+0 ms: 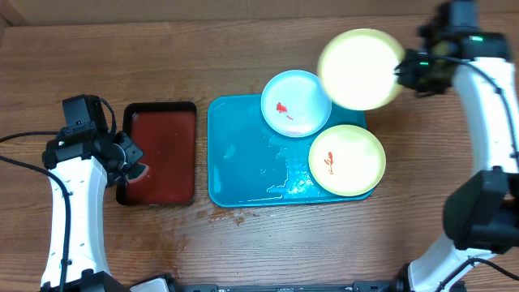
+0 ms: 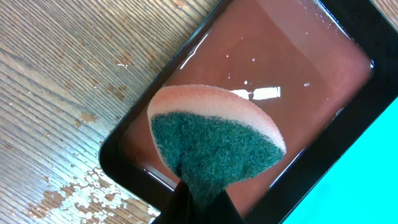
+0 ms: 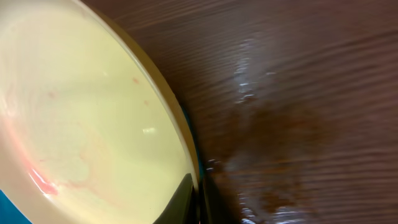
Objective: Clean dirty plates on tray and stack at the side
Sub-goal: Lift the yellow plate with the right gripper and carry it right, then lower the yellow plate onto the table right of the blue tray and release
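My right gripper (image 1: pixel 403 71) is shut on the rim of a yellow-green plate (image 1: pixel 360 68), holding it up over the blue tray's (image 1: pixel 235 170) far right corner. In the right wrist view that plate (image 3: pixel 81 124) fills the left side, with faint pink smears, and my right gripper (image 3: pixel 198 199) pinches its edge. A light blue plate (image 1: pixel 296 103) and another yellow-green plate (image 1: pixel 347 161), both with red sauce, lie on the tray. My left gripper (image 1: pixel 136 166) is shut on a green and pink sponge (image 2: pixel 214 140) above the dark red tray (image 2: pixel 298 74).
The black-rimmed dark red tray (image 1: pixel 160 152) holds reddish water and lies just left of the blue tray. Water puddles shine on the blue tray's bare floor. Wet patches mark the wooden table (image 3: pixel 298 93) beside the held plate.
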